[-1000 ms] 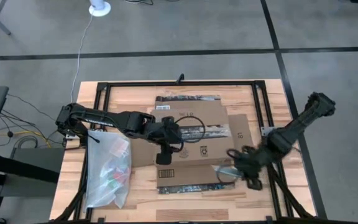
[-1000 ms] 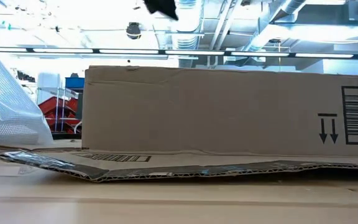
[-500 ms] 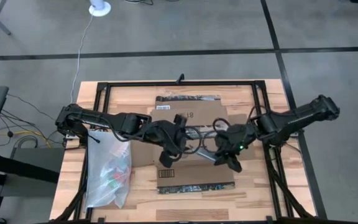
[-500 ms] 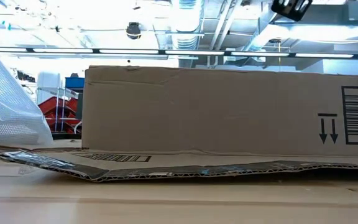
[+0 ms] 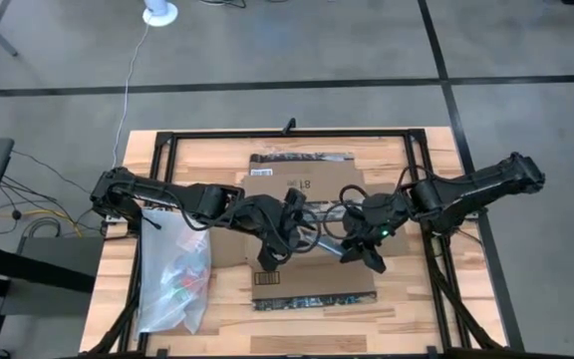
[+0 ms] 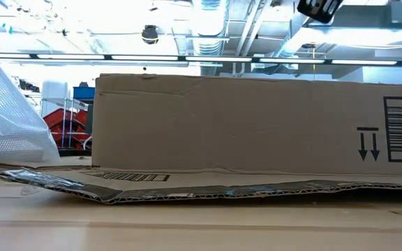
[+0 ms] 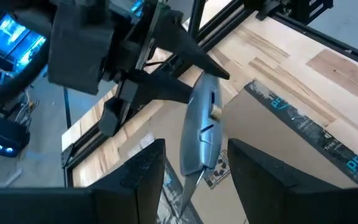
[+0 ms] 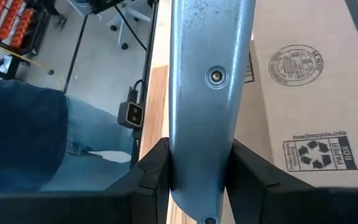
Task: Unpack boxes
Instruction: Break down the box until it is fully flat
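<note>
From above, one cardboard box point(image 5: 312, 224) is lying at the middle of the frame on the wooden table point(image 5: 407, 309), its flaps spread flat. Two dark arms are meeting over it: the left gripper point(image 5: 292, 214) is reaching in from the left, the right gripper point(image 5: 352, 242) from the right, with a metal blade point(image 5: 319, 239) lying between them. One clear plastic bag point(image 5: 174, 269) is sitting at lower left, beside the box.

At table height, the single box is filling the centre of the frame, one wall standing upright, one flap lying flat in front. The bag is showing at the left edge, and part of one arm at the top right.

In the left wrist view, the left gripper's two fingers are standing apart, released, with the blade between them; the right gripper beyond is clamping the blade's far end. The box is lying beneath.

In the right wrist view, the right gripper's fingers are clenching the blade; the box is filling the frame's right side. A person's blue trouser leg point(image 8: 23, 134) is showing at left.
</note>
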Robot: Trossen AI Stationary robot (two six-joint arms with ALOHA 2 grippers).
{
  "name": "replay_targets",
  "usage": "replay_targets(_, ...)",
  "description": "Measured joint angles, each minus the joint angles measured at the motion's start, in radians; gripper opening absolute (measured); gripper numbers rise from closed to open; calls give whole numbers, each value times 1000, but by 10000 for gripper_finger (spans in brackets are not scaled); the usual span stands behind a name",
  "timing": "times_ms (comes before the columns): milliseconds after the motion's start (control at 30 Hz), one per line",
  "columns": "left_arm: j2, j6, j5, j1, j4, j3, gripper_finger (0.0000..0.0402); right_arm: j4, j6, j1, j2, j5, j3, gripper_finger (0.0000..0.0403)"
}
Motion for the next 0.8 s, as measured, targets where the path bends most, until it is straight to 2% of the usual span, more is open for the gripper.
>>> replay_targets(233, 21, 0, 46, -12, 58, 2, 162, 8, -15, -6, -1, -7, 0, 99)
replay_targets(433, 64, 17, 41, -24, 93, 0, 162, 25, -23, -24, 0, -17, -1, 99)
replay_targets(800, 68, 42, 68, -31, 162, 0, 162, 26, -42, -19, -1, -16, -1, 99)
